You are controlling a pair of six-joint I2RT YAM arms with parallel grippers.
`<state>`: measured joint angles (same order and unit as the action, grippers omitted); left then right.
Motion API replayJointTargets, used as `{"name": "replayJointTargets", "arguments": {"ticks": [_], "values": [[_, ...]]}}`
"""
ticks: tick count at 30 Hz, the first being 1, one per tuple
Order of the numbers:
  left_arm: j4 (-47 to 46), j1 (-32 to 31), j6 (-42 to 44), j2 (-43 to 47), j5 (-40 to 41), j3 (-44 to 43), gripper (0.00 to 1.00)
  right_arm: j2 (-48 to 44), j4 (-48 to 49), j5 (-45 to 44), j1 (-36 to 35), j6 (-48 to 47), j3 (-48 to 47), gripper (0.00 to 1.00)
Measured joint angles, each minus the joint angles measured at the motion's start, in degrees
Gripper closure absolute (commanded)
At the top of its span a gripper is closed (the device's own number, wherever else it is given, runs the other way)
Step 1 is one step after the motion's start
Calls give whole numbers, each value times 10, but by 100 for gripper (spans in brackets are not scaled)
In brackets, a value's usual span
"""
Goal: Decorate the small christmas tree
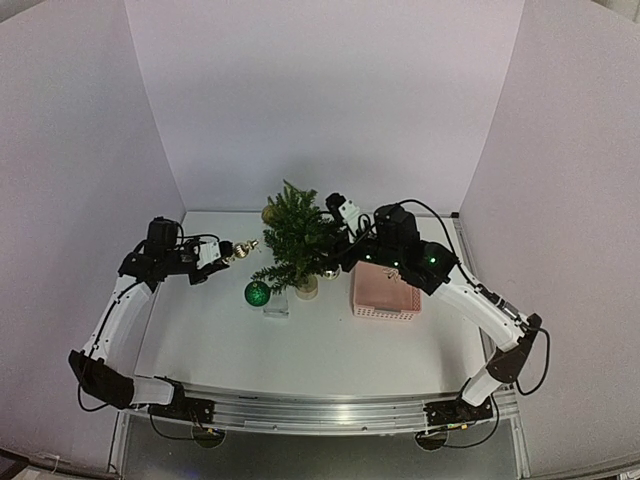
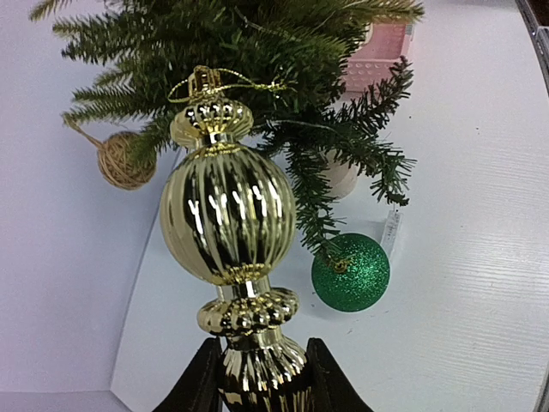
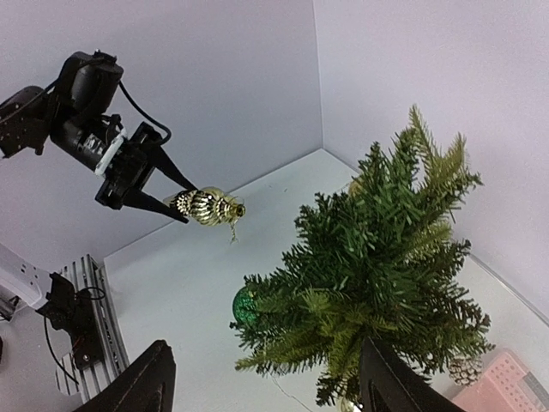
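The small christmas tree (image 1: 294, 240) stands mid-table in a pale round base (image 1: 307, 288). It also shows in the left wrist view (image 2: 257, 51) and the right wrist view (image 3: 386, 275). My left gripper (image 2: 257, 371) is shut on the lower end of a gold ribbed ornament (image 2: 227, 223), held in the air just left of the tree (image 1: 238, 250). Its gold loop (image 2: 214, 84) points at the branches. A green glitter ball (image 2: 350, 272) hangs at a low branch tip. A twine ball (image 2: 120, 160) hangs on the tree's far left. My right gripper (image 3: 266, 365) is open, with lower right-side branches between its fingers.
A pink plastic basket (image 1: 385, 292) stands right of the tree, under the right arm. A pine cone (image 3: 466, 369) sits low by the tree near the basket. A small clear tag (image 1: 276, 308) lies in front of the base. White walls enclose the table.
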<state>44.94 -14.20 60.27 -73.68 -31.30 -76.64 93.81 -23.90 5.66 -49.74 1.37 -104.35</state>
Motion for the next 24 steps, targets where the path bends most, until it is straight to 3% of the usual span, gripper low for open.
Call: {"name": "replayJointTargets", "arguments": {"ticks": [6,15,24], "values": [[45,0,47,28,-42,-23,94,55,6,49,0,23,-69,29],[86,-1,95,52,-131,-40,94,113,4,109,-3,41,-92,37],[151,-10,309,72,-134,-26,94,132,6,173,-14,27,-115,35]]}}
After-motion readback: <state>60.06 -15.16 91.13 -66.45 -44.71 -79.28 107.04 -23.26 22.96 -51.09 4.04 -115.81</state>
